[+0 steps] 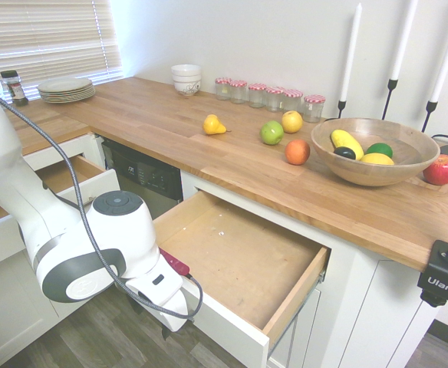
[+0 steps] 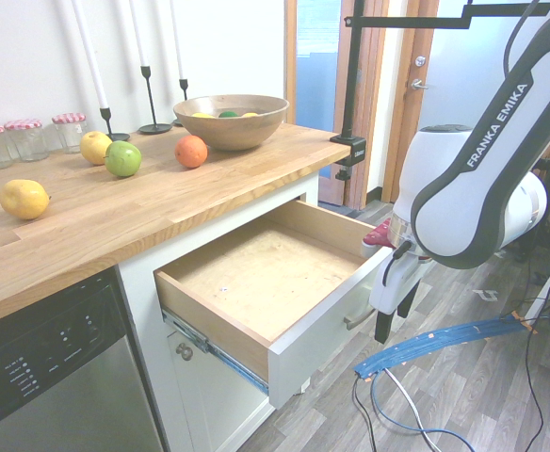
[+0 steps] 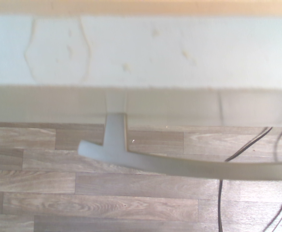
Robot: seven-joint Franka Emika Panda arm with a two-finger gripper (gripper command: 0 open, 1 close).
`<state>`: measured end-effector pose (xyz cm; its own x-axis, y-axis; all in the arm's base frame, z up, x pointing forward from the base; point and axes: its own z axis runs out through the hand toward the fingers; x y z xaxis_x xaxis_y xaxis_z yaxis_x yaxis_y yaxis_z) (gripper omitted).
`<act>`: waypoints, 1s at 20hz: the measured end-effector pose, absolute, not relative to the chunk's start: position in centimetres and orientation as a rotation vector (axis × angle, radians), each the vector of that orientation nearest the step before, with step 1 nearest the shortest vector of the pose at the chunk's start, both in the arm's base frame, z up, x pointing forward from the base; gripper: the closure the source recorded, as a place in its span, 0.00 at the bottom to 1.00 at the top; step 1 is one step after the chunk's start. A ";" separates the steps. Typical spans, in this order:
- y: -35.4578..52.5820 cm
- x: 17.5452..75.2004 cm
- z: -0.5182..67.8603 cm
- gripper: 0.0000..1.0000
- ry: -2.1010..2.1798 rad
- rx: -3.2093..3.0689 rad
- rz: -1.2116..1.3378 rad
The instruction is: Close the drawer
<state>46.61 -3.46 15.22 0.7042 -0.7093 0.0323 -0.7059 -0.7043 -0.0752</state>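
The drawer (image 1: pixel 235 257) is seen pulled out from under the wooden tabletop (image 1: pixel 232 165), in the lower centre of the first exterior view and just below the centre of the second. Its light plywood interior is exposed. The curved handle (image 2: pixel 361 319) is fixed to the white front, and is shown from close by in the wrist view, above wood-patterned floor (image 3: pixel 121 183).

The hand (image 2: pixel 396 322) is held outside the drawer front, near the handle, with its dark fingers pointed downward. It is released: the fingers are parted and nothing is grasped. Whether the front is touched by it cannot be told.

Another drawer (image 1: pixel 92 193) is also left partly open at the left of the first exterior view. On the tabletop in that view, a yellow pear (image 1: pixel 212 125), a green apple (image 1: pixel 271 133), a yellow apple (image 1: pixel 291 122) and an orange (image 1: pixel 298 152) are spread around the centre. More fruit is held in a wooden bowl (image 1: pixel 370 173) at the right, with a red apple (image 1: pixel 440 170) placed beside it. Lidded jars (image 1: pixel 257 96) are lined up near the wall.
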 end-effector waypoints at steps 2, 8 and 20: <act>-3.2 47.1 15.3 1.00 1.175 -2.849 -0.087; -3.9 49.1 15.9 1.00 1.188 -2.840 -0.102; -4.0 49.1 14.4 1.00 1.194 -2.851 -0.066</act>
